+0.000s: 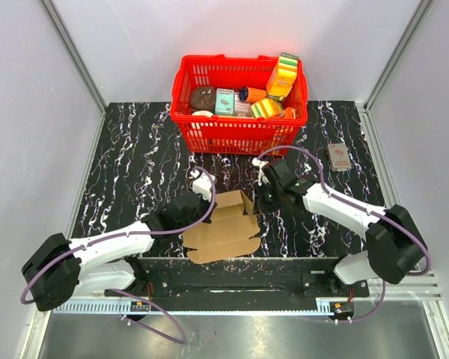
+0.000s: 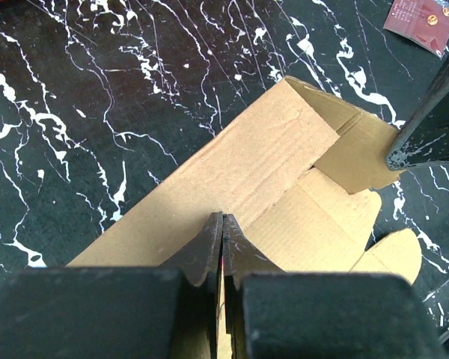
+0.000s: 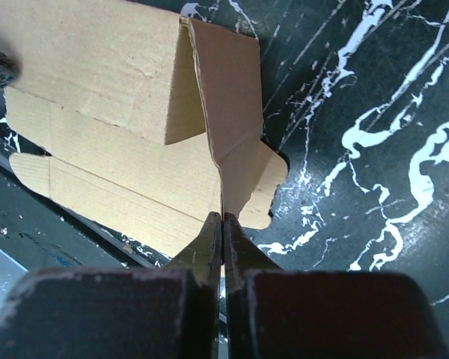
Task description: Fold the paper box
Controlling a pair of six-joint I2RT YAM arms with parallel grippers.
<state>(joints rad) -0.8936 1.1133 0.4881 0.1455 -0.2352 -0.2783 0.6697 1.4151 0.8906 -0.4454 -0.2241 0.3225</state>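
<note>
1. A red basket (image 1: 209,136) stands at the far middle of the black, white-veined bench (image 1: 135,164); it holds small colourful boxes and packets.
2. The paper box (image 1: 221,228) lies on the bench just in front of the basket, between the basket and the arms' bases. It is brown cardboard and only partly folded.
3. Most of the box lies flat, with rounded tabs at its edge farthest from the basket. At the end nearest the basket, one long side and a shorter end flap stand up and meet at a corner.
4. The left hand (image 2: 221,228) sits in front of the basket's left front corner. Its fingers are pressed fully together, with nothing held between them.
5. The right hand (image 3: 223,223) sits in front of the basket's right half. Its fingers are also pressed tight together, pinching the upright flap edge-on where the flap creases.
6. A small reddish packet (image 1: 338,157) lies on the bench to the right of the basket, well apart from the box.
</note>
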